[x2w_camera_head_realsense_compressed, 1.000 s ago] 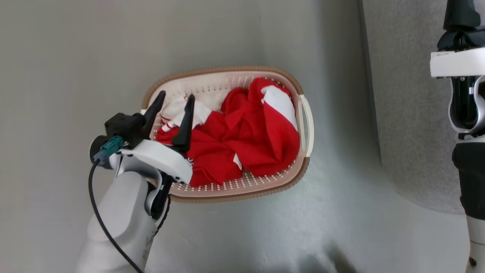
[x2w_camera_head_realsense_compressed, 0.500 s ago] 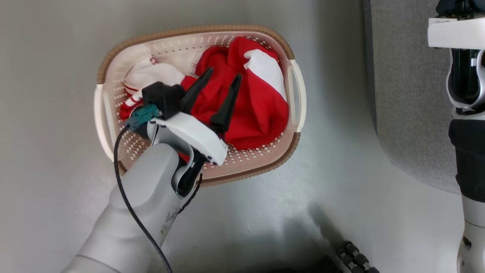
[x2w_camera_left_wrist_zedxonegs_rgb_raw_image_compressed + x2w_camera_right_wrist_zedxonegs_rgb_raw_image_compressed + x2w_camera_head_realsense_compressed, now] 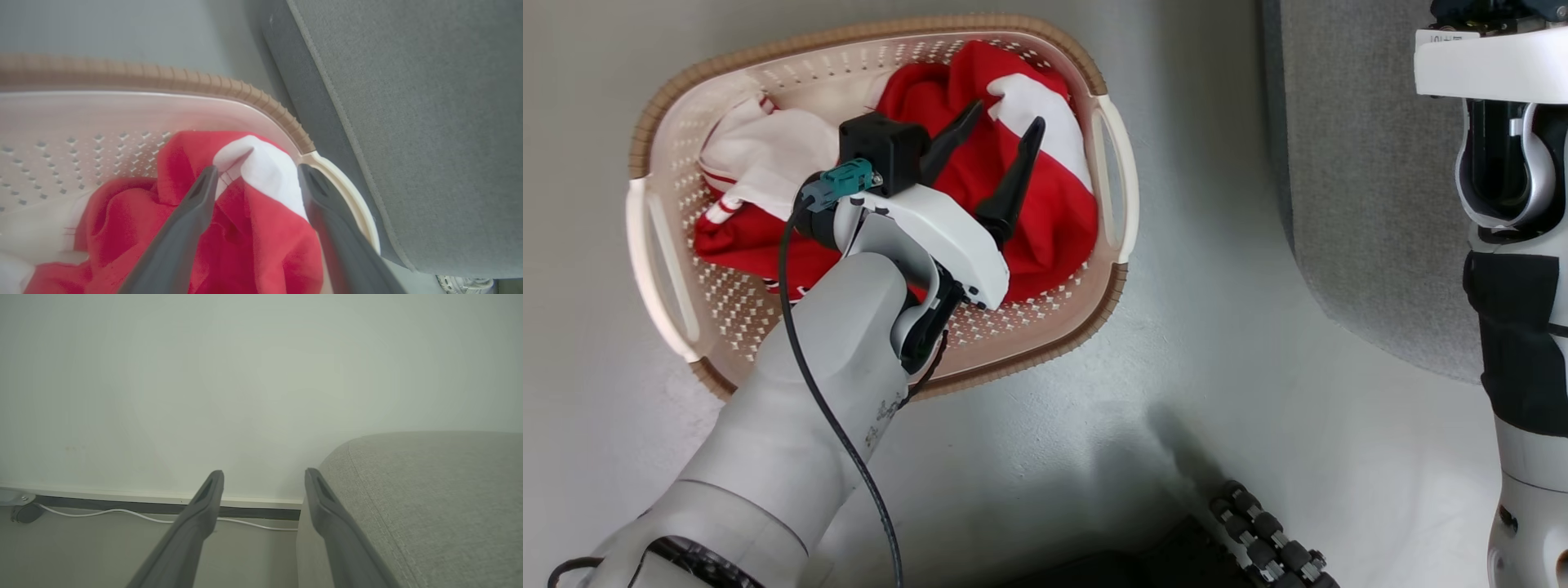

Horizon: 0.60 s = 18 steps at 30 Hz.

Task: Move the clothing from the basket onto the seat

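While both red garments lay heaped together, the head view showed the clothing point(image 3: 1054, 212) filling most of the basket point(image 3: 1029, 359), which stood on the floor point(image 3: 1176, 392) near the grey seat point(image 3: 1356, 204). The left gripper point(image 3: 1006, 116) hung over the right side of the pile, its fingers spread wide and clamped on nothing.

From the left wrist view, the left gripper point(image 3: 257, 169) straddled a raised fold where a white band point(image 3: 269, 179) met red cloth. Whether the tips touched the fabric could not be told. The basket's brown rim ran just behind, with the seat point(image 3: 408, 102) close beyond.

Through the right wrist view, the right gripper point(image 3: 263, 473) was likewise spread apart and empty, held in the air beside the seat's rounded edge point(image 3: 429, 490), with a pale wall point(image 3: 204, 375) and a thin cable point(image 3: 122, 512) beyond.

The clothing looked light, limp and tangled, so it would likely sag and might drag its neighbour along. That raised fold seemed the best hold, pinched deep as a thick bunch, since a thin edge could slip free.
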### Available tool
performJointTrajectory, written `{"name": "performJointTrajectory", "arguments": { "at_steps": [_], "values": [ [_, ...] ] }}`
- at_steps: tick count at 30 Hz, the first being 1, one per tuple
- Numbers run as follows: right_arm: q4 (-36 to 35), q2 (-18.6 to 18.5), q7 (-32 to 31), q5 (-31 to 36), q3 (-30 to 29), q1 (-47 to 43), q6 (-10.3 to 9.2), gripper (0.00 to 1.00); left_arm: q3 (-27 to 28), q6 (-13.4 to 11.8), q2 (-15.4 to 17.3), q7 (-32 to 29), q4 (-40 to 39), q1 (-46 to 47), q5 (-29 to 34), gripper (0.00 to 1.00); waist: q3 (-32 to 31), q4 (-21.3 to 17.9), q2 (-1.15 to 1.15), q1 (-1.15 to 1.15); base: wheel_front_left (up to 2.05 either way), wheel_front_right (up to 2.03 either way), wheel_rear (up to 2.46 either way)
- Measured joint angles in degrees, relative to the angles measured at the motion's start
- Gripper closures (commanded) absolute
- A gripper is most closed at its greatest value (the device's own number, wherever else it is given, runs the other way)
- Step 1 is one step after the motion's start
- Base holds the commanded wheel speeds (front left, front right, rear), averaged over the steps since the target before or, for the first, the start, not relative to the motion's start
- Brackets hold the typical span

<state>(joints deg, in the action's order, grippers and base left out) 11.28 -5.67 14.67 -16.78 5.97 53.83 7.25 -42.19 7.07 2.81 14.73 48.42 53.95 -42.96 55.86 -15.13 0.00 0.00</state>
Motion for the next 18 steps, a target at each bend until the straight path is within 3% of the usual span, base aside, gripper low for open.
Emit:
{"name": "performJointTrajectory", "arguments": {
  "at_steps": [8, 17, 18],
  "values": [
    [-0.3, 0.8, 0.0, -0.5, 0.1, 0.0, 0.00, 0.00, -7.5, 0.0, 0.1, 0.0, 4.4, 3.6, -4.6, 0.00, 2.1, -1.8, 0.00, 0.00, 0.00, 0.00, 0.00],
    [-0.4, 1.6, 0.0, -0.5, 0.1, 0.0, 0.00, 0.00, -10.9, 0.0, 0.1, 0.0, 14.1, 8.0, -5.1, 0.00, 3.1, -2.9, 0.00, 0.00, 0.00, 0.00, 0.00],
    [-0.3, 1.6, 0.0, -0.5, 0.1, 0.0, 0.00, 0.00, -11.2, 0.0, 0.1, -0.1, 15.3, 8.2, -5.1, 0.42, 3.1, -3.0, 0.00, 0.00, 0.00, 0.00, 0.00]
  ]
}}
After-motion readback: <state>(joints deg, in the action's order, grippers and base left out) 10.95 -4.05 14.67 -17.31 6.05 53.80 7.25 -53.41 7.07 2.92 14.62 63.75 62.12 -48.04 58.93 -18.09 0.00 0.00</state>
